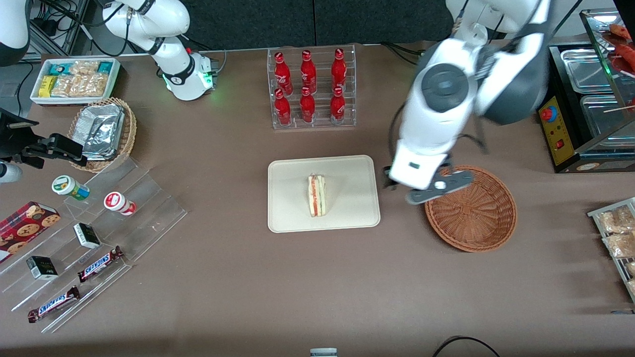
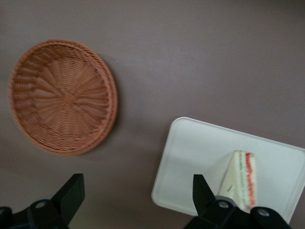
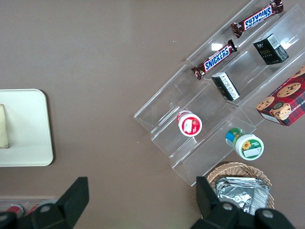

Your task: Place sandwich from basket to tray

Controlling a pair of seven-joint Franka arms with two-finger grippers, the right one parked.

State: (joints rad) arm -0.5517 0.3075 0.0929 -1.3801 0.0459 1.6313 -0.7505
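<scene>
The sandwich [image 1: 316, 195] already lies on the tray [image 1: 287, 218], near its middle, cut edge up, long axis running toward and away from the front camera; the basket [image 1: 471, 210] beside the tray holds nothing; the gripper [image 1: 430, 191] hangs above the worktop [image 1: 317, 277] between tray and basket, over the basket's rim, jaws spread wide and holding nothing; in my judgement only withdrawal remains.

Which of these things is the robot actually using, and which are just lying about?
In use: sandwich on the tray; empty basket; open hand above the table between them.
Lying about: cola bottles, Snickers bars, foil packets, cookie box.
</scene>
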